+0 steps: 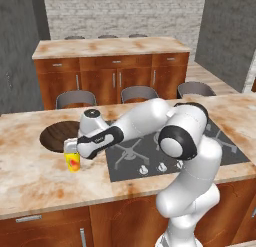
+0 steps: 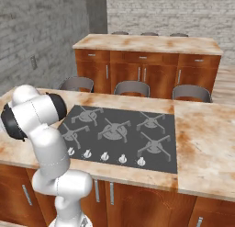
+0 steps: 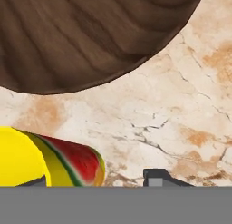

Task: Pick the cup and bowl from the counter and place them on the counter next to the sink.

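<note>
The small yellow cup with a red-orange mark stands on the beige counter, left of the cooktop. Just behind it lies the wide dark wooden bowl. My gripper comes down onto the cup's top from the right. In the hand view the cup sits at the lower left, with only its side wall between my fingertips. The right fingertip stands clear of the cup's side, and the left one is mostly hidden by the cup. The jaws are open around one wall of the cup. The bowl spreads across the top of that view.
A grey five-burner cooktop with a row of knobs lies right of the cup, under my arm. Three grey stools stand behind the counter. A second counter with wood cabinets runs along the back wall.
</note>
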